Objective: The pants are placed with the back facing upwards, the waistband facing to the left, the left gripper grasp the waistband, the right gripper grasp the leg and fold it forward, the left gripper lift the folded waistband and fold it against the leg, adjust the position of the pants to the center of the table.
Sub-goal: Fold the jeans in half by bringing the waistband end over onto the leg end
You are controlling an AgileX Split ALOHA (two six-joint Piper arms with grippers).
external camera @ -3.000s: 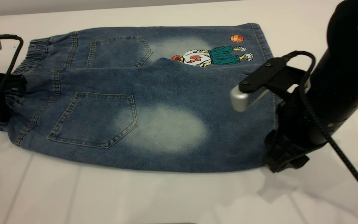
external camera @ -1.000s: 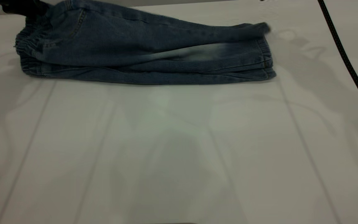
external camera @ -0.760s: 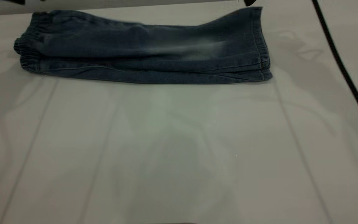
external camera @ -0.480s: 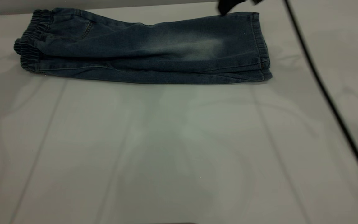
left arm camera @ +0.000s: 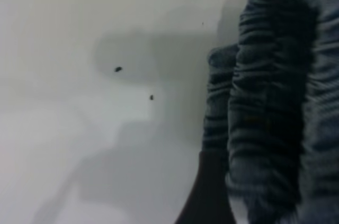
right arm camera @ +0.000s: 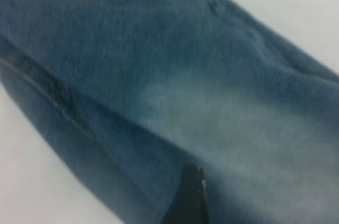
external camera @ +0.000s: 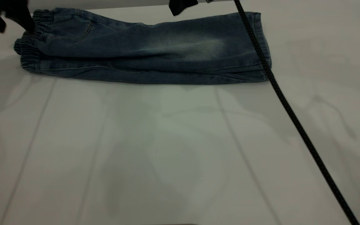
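The table (external camera: 167,150) is a wide white surface that fills the exterior view, crossed by faint seams and soft shadows. The pants (external camera: 148,50) lie on its far half, folded lengthwise into a long flat strip running left to right, with the near edge showing stacked layers of denim. The leg (external camera: 198,47) now lies on top, its pale faded oval facing up toward the right half, and its stitched hem sits at the right end, lined up over the hem below. The waistband (external camera: 30,47) is at the left end, its gathered elastic doubled over in two bunched layers; in the left wrist view the same ruched band (left arm camera: 275,107) curves close to the camera above the bare table.

A black cable (external camera: 292,115) runs from the far edge across the right hem and down to the near right corner.

The left gripper (external camera: 8,17) is at the far left corner, just beside the waistband's far end; whether it touches the cloth, and whether its fingers are spread or closed, I cannot tell. The right gripper (external camera: 181,4) shows only as a dark tip at the far edge above the middle of the pants, clear of the denim; its finger state cannot be told either
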